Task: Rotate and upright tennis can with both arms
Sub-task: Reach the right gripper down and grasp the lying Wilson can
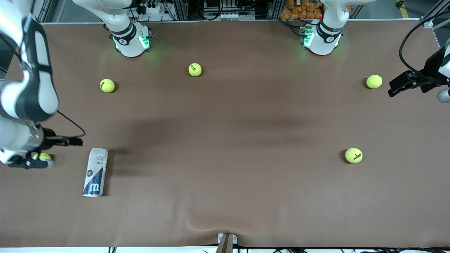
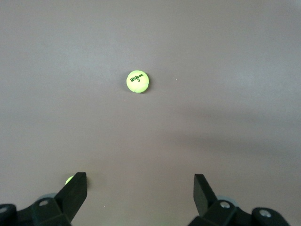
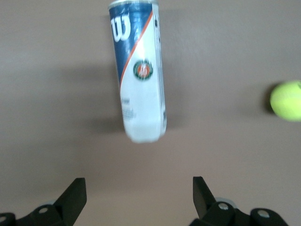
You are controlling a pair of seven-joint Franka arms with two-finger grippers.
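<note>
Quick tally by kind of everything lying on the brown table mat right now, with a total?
Yellow-green tennis balls: 5, the last partly hidden under the right arm.
White and navy cylindrical tennis can, lying on its side: 1
Total: 6

Brown table, tennis can lying on its side, scattered tennis balls

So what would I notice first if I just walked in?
Probably the tennis can, lying on its side near the right arm's end of the table. Yellow-green tennis balls are scattered around. The right gripper hangs open by the can, and the left gripper waits open.
</note>
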